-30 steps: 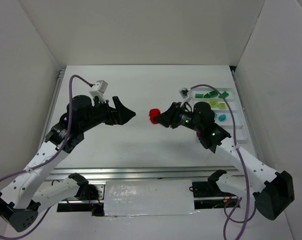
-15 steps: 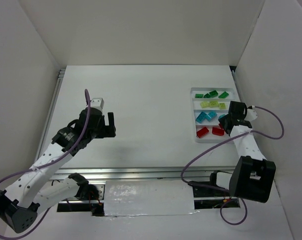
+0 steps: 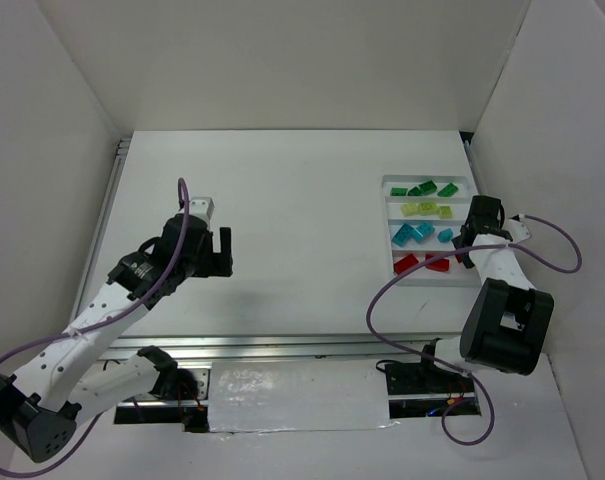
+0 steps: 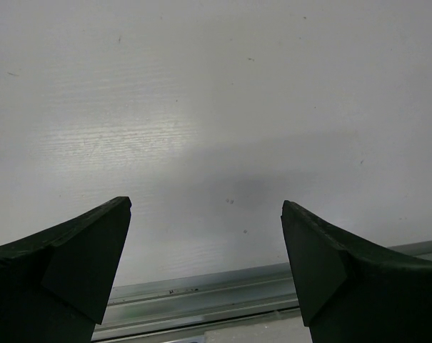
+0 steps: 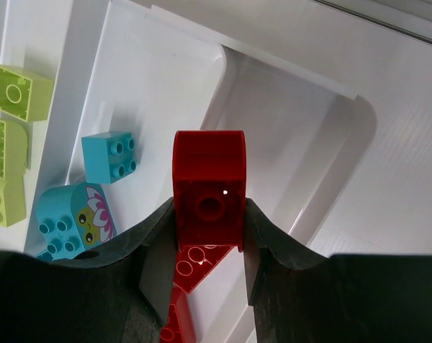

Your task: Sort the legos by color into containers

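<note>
The white tray [image 3: 427, 179] lies at the right of the table, its containers running side by side. Dark green legos [image 3: 422, 189] fill the far one, then yellow-green [image 3: 422, 208], cyan [image 3: 412, 233] and red [image 3: 406, 263]. My right gripper [image 3: 479, 226] hovers over the tray's right end, shut on a red lego [image 5: 208, 187]. In the right wrist view the right gripper [image 5: 207, 205] holds it above the red container, with more red legos [image 5: 200, 261] below and cyan ones [image 5: 108, 156] to the left. My left gripper [image 3: 223, 250] stands open over bare table, nothing between its fingers [image 4: 80, 250].
White walls close in the table on three sides. A metal rail [image 4: 223, 289] runs along the near table edge, just below the left gripper. The right arm's cable [image 3: 542, 235] loops beside the tray's right end.
The right arm has carried the red lego from the table's middle to the tray's right end. The left arm has drawn back to the left and stands open.
</note>
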### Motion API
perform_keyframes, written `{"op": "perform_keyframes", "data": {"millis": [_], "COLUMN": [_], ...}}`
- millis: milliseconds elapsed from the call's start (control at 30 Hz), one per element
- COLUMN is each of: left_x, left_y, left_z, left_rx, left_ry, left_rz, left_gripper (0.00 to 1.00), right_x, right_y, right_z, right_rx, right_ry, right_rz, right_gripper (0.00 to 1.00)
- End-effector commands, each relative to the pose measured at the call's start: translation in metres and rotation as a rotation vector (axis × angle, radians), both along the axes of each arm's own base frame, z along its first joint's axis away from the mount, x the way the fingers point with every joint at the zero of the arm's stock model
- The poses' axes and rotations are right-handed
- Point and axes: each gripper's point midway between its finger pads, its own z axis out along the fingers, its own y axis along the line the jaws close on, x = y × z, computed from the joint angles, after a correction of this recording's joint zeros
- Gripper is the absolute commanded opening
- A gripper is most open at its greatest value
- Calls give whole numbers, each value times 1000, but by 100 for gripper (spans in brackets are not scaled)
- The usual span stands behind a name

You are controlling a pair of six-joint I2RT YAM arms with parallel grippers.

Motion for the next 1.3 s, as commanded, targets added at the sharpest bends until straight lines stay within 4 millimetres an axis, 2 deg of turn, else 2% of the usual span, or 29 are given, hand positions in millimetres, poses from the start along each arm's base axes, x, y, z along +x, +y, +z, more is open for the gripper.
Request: {"op": "perform_keyframes", "data": {"millis": [0, 67, 167, 233, 333, 467, 500, 533, 600, 633, 700, 733, 767, 833, 867, 933, 967, 1033, 1067, 1100, 1133, 1167, 1200, 1267], "left_x": [4, 4, 4, 5, 5, 6, 8, 8, 11, 14, 18, 23, 24, 29, 27, 27, 24, 21, 18, 11, 7, 0, -9, -23], "left_y": [-9, -9, -9, -9, -9, -8, -6, -4, 0, 9, 19, 32, 38, 54, 65, 79, 89, 95, 99, 102, 105, 108, 113, 120], "left_z": [8, 8, 8, 7, 3, 0, 0, 0, 3, 4, 8, 15, 19, 36, 41, 65, 83, 102, 112, 129, 137, 148, 161, 175], "left_rx": [-11, -11, -12, -9, -1, 9, 18, 22, 22, 34, 24, 24, 18, 8, 31, 39, 56, 63, 65, 55, 52, 39, 34, 29], "left_ry": [-22, -24, -23, -23, -5, 7, 7, 8, 1, -2, -12, -30, -33, -73, -77, -127, -164, -201, -222, -241, -254, -283, -304, -343], "left_rz": [-48, -48, -47, -49, -48, -37, -24, -13, 25, 71, 144, 208, 246, 325, 375, 437, 477, 487, 499, 504, 506, 505, 515, 511], "left_gripper": [99, 100, 99, 100, 100, 100, 100, 100, 99, 99, 100, 100, 99, 100, 99, 99, 100, 100, 100, 99, 99, 99, 100, 100], "right_x": [4, 4, 4, 6, 7, 12, 13, 16, 22, 27, 31, 32, 31, 23, 14, -2, -18, -38, -59, -71, -83, -106, -119, -154], "right_y": [-10, -8, -8, -7, -7, -1, 1, 8, 23, 46, 69, 98, 119, 143, 165, 183, 193, 199, 200, 200, 200, 192, 189, 173], "right_z": [13, 10, 6, 7, 12, 30, 36, 42, 70, 86, 112, 129, 140, 164, 181, 204, 225, 245, 263, 272, 282, 303, 313, 338], "right_rx": [-30, -25, -18, -15, -18, -13, -13, -13, -43, -69, -115, -139, -150, -181, -183, -195, -200, -219, -212, -228, -227, -242, -256, -288], "right_ry": [-19, -21, -14, -18, -32, -88, -99, -113, -172, -197, -221, -251, -269, -306, -361, -411, -468, -512, -562, -583, -614, -681, -716, -786], "right_rz": [-45, -42, -40, -31, -32, 7, 27, 60, 129, 225, 315, 434, 514, 623, 709, 815, 870, 942, 987, 1025, 1044, 1034, 1057, 1042], "right_gripper": [21, 33, 60, 71, 81, 84, 88, 91, 100, 100, 100, 100, 100, 100, 100, 100, 100, 100, 100, 100, 100, 100, 100, 100]}}
